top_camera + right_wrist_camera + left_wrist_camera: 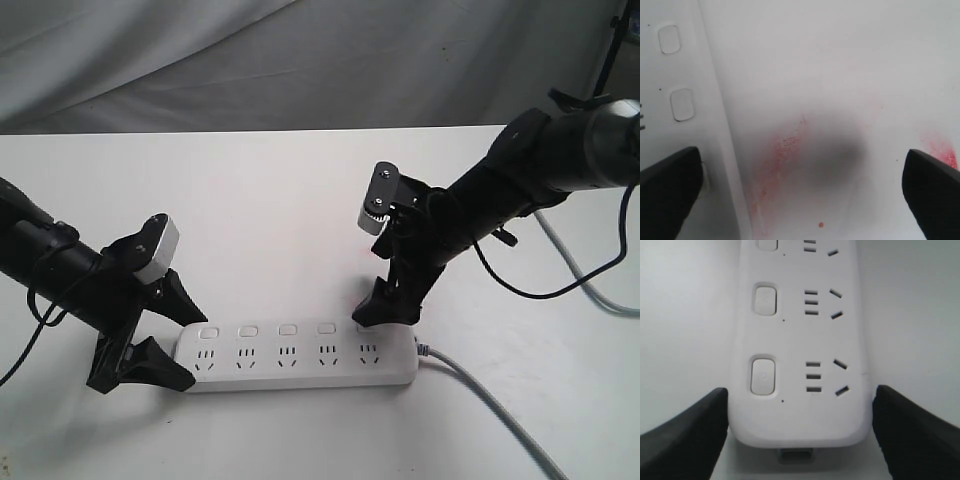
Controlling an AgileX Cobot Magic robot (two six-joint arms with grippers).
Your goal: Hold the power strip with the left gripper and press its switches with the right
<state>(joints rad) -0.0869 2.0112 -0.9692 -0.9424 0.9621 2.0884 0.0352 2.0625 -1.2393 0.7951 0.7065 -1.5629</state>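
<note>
Jaws: left gripper (190, 348) straddles strip (300, 358), grip unclear; right gripper (801, 165) gapes. We see stained white table (280, 200), grey drape (300, 60) at twelve.

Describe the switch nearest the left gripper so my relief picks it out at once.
On the white table, the power strip lies across the front, grey cable leaving one end. A row of switches runs along its far edge. Yours is the end one, flanked by the fingers of the left gripper, farthest from the cable.
</note>
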